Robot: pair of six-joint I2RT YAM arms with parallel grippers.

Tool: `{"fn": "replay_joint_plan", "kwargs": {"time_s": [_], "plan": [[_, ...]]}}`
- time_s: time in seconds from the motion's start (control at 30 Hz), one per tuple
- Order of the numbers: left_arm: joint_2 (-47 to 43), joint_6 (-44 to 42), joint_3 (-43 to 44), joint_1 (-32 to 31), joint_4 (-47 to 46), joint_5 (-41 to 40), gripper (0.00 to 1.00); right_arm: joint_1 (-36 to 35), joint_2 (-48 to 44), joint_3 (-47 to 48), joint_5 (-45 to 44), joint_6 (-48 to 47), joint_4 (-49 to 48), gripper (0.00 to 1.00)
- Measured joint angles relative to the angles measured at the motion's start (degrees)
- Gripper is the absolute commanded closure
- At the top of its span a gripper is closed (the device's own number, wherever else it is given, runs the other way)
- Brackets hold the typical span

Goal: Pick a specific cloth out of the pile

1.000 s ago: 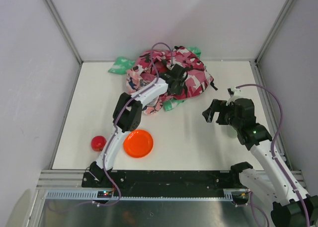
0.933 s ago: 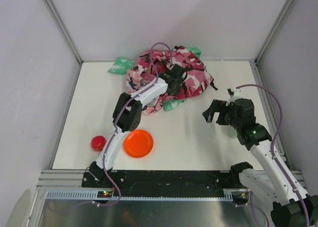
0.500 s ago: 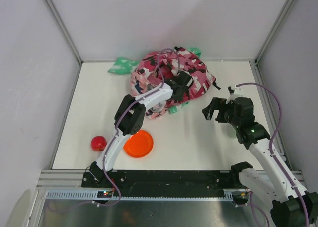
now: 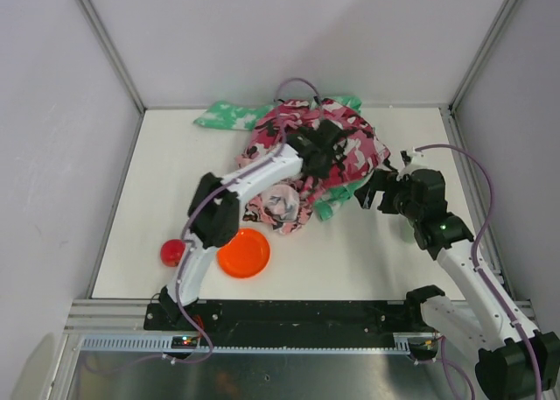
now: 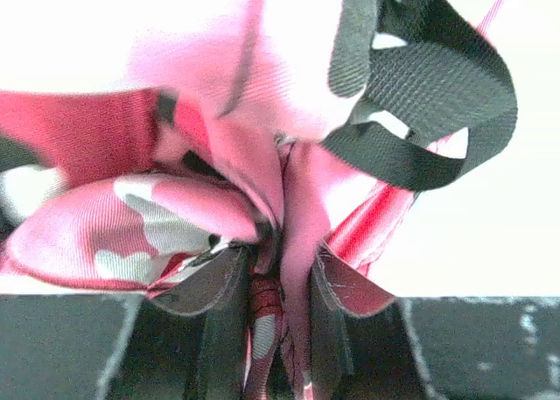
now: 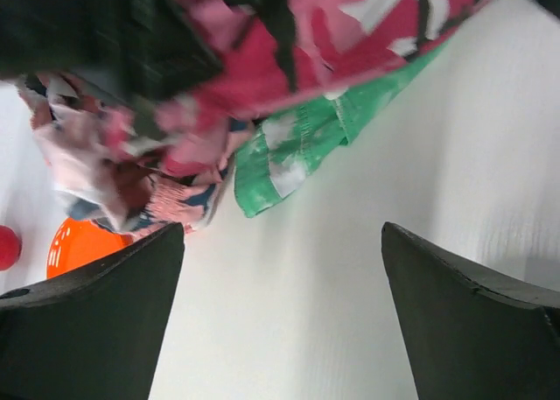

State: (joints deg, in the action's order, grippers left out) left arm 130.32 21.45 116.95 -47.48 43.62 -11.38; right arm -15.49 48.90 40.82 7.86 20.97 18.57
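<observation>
The pile (image 4: pixel 354 150) of pink, red, black and white patterned cloth with green speckled cloth (image 4: pixel 229 115) lies at the back middle of the table. My left gripper (image 4: pixel 317 150) sits on top of it, shut on a fold of the pink patterned cloth (image 5: pixel 219 129), which is pinched between the left gripper's (image 5: pixel 278 277) fingers. A black strap (image 5: pixel 420 94) loops beside that fold. My right gripper (image 4: pixel 372 194) hangs open at the pile's right edge, and nothing lies between the right gripper's (image 6: pixel 280 304) fingers. The small plain white cloth is hidden.
An orange disc (image 4: pixel 243 253) and a red ball (image 4: pixel 172 252) lie at the front left, near the left arm's base. A corner of green cloth (image 6: pixel 306 146) pokes out under the pile towards the right gripper. Grey walls enclose the table on three sides.
My left gripper has shut on the patterned cloth and dragged the pile right and forward. The green cloth at the back has stretched out. The right gripper has edged towards the pile.
</observation>
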Motion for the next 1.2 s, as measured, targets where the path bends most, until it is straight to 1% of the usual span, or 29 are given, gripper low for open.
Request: {"fn": "replay_joint_plan", "kwargs": {"time_s": [0.17,0.33,0.43,0.57,0.63,0.73,0.77,0.83,0.87,0.93,0.97,1.0,1.03,1.2], "plan": [[-12.3,-1.0,1.5,7.6,2.1,-2.4,0.99,0.0,0.7,0.0,-0.1,0.1,-0.3,0.01],[-22.1,-2.1,2.9,17.8,2.1,-6.3,0.99,-0.7,5.6,0.0,0.2,0.4,-2.2,0.01],[-24.5,-2.4,2.6,22.2,2.1,-8.0,0.99,-1.5,8.9,0.0,0.5,0.7,-4.6,0.01],[-25.5,-2.4,0.6,27.1,2.6,-7.8,0.99,-3.0,15.2,0.1,0.7,1.3,-9.5,0.01],[-25.4,-2.4,-1.0,28.7,3.1,-7.2,0.99,-3.6,20.9,1.6,0.5,1.8,-11.3,0.01],[-24.5,-2.4,-2.6,30.2,3.9,-5.7,0.99,-4.0,30.9,6.6,-1.3,3.1,-12.3,0.01],[-24.2,-2.4,-2.8,30.3,3.9,-5.1,0.94,-4.0,33.7,8.5,-2.3,3.5,-12.5,0.01],[-23.4,-2.4,-3.4,30.3,3.8,-4.3,0.7,-3.9,38.0,12.3,-4.7,4.1,-13.0,0.01],[-22.8,-2.4,-3.9,30.3,3.8,-3.4,0.57,-3.8,40.1,14.5,-6.1,4.4,-13.3,0.01],[-22.0,-2.2,-4.8,30.3,3.8,-2.4,0.19,-3.5,43.4,18.3,-8.2,5.3,-13.9,0.01],[-21.7,-2.1,-5.2,30.3,3.8,-1.6,0.1,-3.1,44.9,20.1,-9.0,5.9,-14.3,0.01],[-21.6,-2.0,-5.7,30.3,3.8,-1.0,0.05,-2.6,46.2,21.6,-9.7,6.5,-14.8,0.01],[-21.5,-2.0,-6.2,30.3,3.9,-0.4,0.03,-2.2,47.3,22.6,-10.3,6.8,-15.2,0.01],[-22.7,-0.6,-9.4,30.2,3.4,2.6,0.0,0.3,55.2,30.5,-10.5,7.8,-15.6,0.01]]}}
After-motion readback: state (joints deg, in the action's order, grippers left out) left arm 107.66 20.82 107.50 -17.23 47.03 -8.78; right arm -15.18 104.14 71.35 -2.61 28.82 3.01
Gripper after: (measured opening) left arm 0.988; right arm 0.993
